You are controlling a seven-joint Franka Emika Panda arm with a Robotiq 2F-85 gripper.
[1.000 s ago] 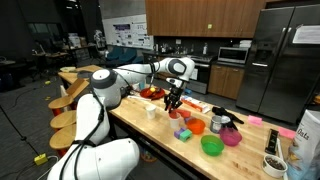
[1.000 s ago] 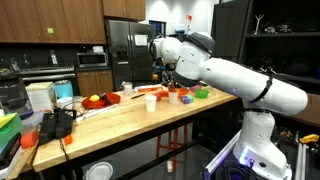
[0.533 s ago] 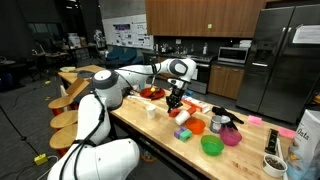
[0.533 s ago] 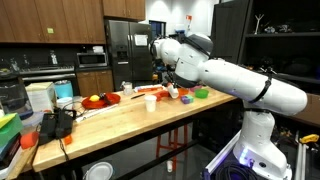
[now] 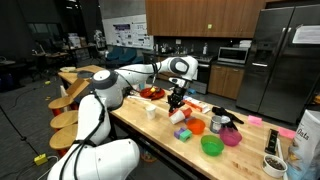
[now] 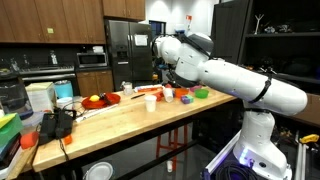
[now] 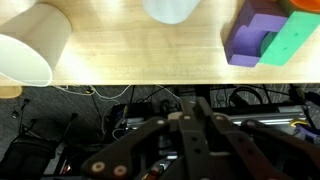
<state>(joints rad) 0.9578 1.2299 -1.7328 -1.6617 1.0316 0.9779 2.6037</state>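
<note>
Two white cups and two blocks lie ahead of the tool (image 7: 196, 118) in the wrist view. The second cup (image 7: 175, 8) is almost straight ahead and nearest. The white cup (image 7: 30, 50) is off to one side, and the purple block (image 7: 255, 45) touches the green block (image 7: 300, 30) on the other. All rest on the counter (image 7: 130, 55). Tool fingers stand narrow, with nothing between them. Against the frame a second back, the tool sits almost where it was.

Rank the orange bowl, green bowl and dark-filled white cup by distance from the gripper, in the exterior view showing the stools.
From the gripper, in an exterior view:
1. orange bowl, next along the table.
2. green bowl, further along, near the front edge.
3. dark-filled white cup, far end, beside the white bag.
</note>
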